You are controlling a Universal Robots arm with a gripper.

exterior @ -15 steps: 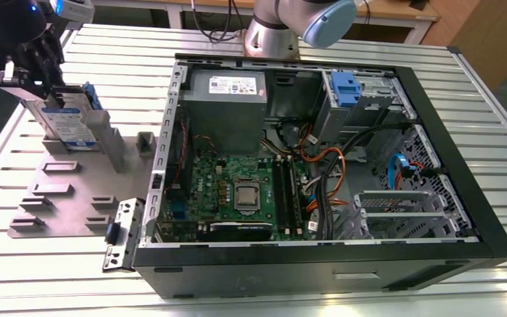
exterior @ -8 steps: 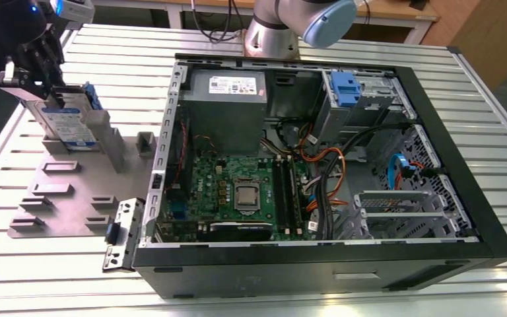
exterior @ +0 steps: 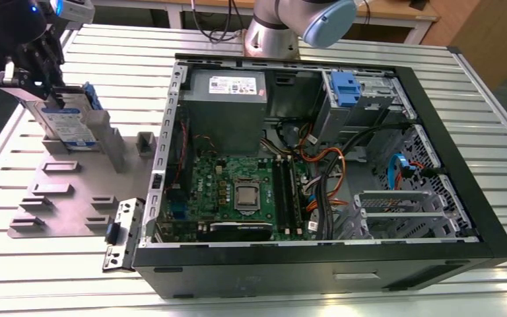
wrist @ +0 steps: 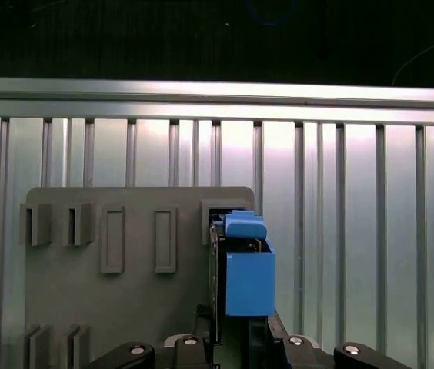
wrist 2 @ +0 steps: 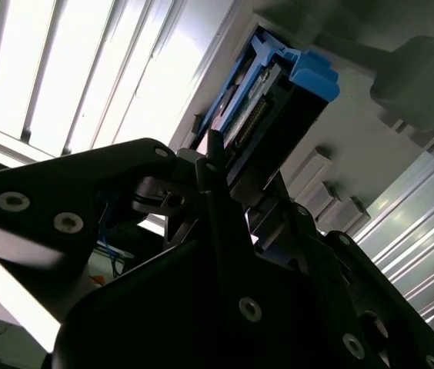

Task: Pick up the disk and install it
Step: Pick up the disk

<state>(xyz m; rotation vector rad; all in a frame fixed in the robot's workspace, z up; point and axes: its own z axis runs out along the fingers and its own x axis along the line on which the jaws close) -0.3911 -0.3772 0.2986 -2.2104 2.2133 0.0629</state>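
Note:
The disk [exterior: 65, 123], a silver-grey drive with a white-and-blue label and blue carrier rails, stands upright and slightly tilted over the far end of the grey fixture plate [exterior: 64, 198], at the exterior view's left. My gripper [exterior: 35, 82] is shut on its upper end. Its lower end is level with the plate's upright holder [exterior: 95, 135]; contact cannot be told. In the first wrist view the disk [wrist: 244, 269] appears edge-on between my fingers [wrist: 201, 319], in front of the plate's slot [wrist: 215, 209]. The second wrist view shows its blue rail end [wrist 2: 302, 73].
An open computer case [exterior: 430, 112] lies on the slatted metal table [exterior: 51, 277], at the exterior view's right. A blue plastic bracket [exterior: 346, 89] sits at its upper drive bay, amid cables and the motherboard [exterior: 236, 191]. A loose metal bracket [exterior: 121, 234] lies by the case's near corner.

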